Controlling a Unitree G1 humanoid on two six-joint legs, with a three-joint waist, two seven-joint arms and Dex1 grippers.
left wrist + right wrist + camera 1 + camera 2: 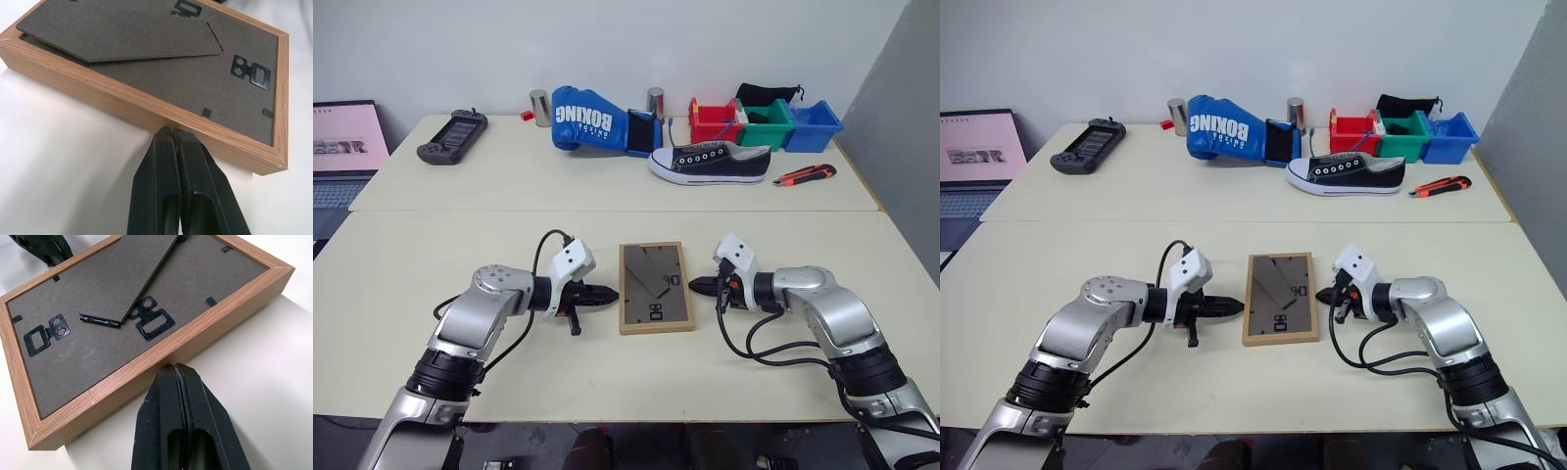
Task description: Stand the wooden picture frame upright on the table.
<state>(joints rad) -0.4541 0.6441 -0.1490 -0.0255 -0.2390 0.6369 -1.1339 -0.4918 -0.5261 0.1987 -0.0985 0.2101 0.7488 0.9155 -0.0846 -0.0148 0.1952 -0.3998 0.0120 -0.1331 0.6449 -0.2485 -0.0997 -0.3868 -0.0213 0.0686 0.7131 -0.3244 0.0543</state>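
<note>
The wooden picture frame (pixel 654 286) lies flat and face down on the table (pixel 509 382). Its dark grey back faces up, and the fold-out stand (pixel 122 34) is lifted slightly off it. My left gripper (pixel 610 294) is shut, and its tip rests against the middle of the frame's left long side (pixel 146 110). Against the opposite long side (pixel 161 352) sits the tip of my right gripper (pixel 696 285), also shut. Both point inward at the frame, low over the tabletop. Neither holds anything. The photo side is hidden underneath.
Beyond the table's seam lie a blue boxing glove (pixel 592 119), a black sneaker (pixel 710 162), red, green and blue bins (pixel 766 124), an orange utility knife (pixel 805 174), two metal cans (pixel 540 108), a black handheld controller (pixel 453 135) and a laptop (pixel 344 147) at far left.
</note>
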